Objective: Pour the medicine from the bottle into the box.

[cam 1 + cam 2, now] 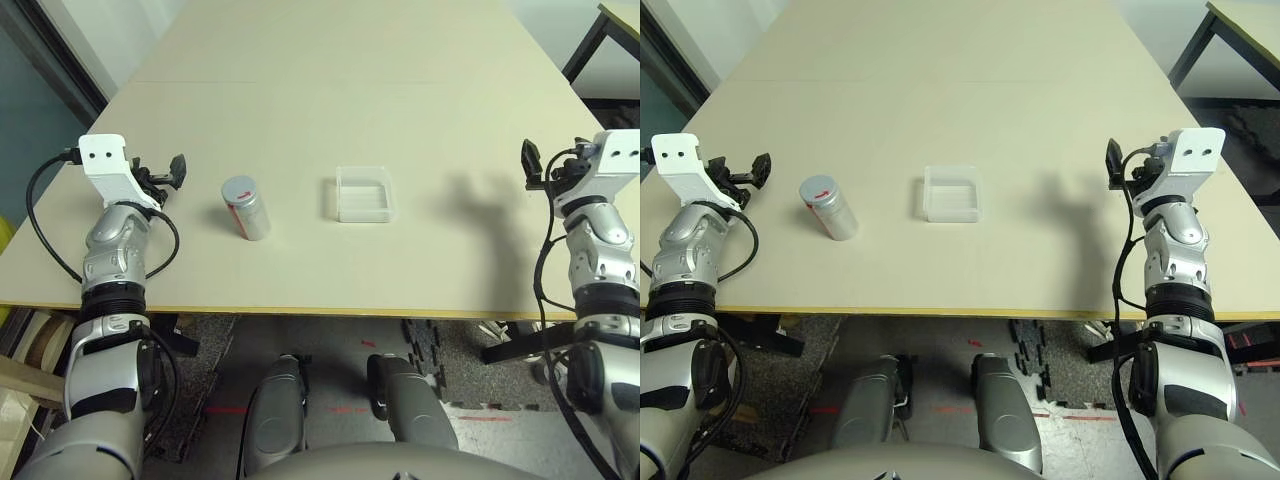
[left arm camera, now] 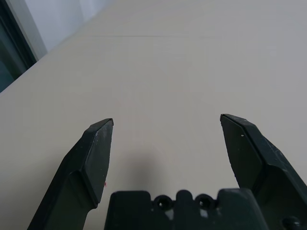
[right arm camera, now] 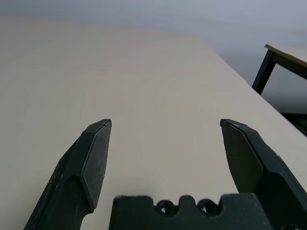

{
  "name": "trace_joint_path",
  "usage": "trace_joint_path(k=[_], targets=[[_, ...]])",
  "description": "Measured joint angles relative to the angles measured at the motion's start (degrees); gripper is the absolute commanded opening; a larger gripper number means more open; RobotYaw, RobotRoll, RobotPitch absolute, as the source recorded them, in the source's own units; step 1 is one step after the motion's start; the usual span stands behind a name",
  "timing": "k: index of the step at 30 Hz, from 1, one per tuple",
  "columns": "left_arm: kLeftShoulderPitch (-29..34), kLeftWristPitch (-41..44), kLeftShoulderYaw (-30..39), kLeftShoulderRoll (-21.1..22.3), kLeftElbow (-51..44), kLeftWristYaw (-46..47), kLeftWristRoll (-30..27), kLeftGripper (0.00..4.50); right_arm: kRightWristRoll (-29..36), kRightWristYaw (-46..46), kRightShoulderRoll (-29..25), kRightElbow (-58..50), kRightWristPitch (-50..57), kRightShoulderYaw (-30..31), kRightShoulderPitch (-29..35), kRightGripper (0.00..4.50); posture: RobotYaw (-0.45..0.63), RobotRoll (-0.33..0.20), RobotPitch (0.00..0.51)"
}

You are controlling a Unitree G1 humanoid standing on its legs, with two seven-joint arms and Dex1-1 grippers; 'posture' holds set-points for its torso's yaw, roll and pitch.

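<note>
Across the desk [image 1: 300,60], nothing has started: wide beige top, both arms parked at its outer sides, task things grouped mid-desk near the front edge.

Landmark = the box [image 1: 364,194], clear shallow tray, flat on the desk, roughly centred between the arms. Looks empty, though clear plastic makes that hard to confirm.

Bottle [image 1: 246,207] sits to the left of the box, apart from it, not touching. It appears upright with its grey top toward the camera, tilt hard to judge from above. Can't tell if a cap is on. Medicine not discernible; presumably inside the bottle.

Left hand [image 1: 176,170] is further left of the box, just beyond the bottle, fingers spread wide, gripping nothing. The wrist camera sees bare desk between the fingers.

Right hand [image 1: 1114,165] is well right of the box, also fully spread and empty.

My read: symmetric ready pose, arms held clear so the head camera sees the things unobstructed. Left hand is the closer one for the bottle pick.

Fingertips in the head views are small and partly hidden behind the wrist mounts.
</note>
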Motion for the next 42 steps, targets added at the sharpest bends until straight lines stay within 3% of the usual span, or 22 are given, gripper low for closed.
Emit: trace_joint_path(k=[12, 17, 32, 42], targets=[[-0.05, -0.01, 0.02, 0.47, 0.02, -0.81, -0.03, 4.48, 0.48, 1.73, 1.09, -1.01, 1.08, 0.25, -0.01, 4.50, -0.01, 0.000, 0.138], [0.14, 0.78, 0.01, 0.92, -0.31, -2.66, -0.28, 4.48, 3.11, 9.82, 2.14, -3.86, 3.59, 1.63, -0.02, 4.50, -0.01, 0.000, 0.123], [3.25, 7.13, 0.31, 4.09, -6.68, -11.98, -3.19, 4.48, 15.60, 44.02, 0.27, -30.15, 22.20, 12.86, 4.72, 4.50, 0.00, 0.000, 0.120], [10.64, 12.69, 0.82, 4.16, -20.16, -17.64, -8.35, 4.48, 16.34, 54.48, -1.38, -35.64, 24.56, 19.41, 5.75, 4.50, 0.03, 0.000, 0.123]])
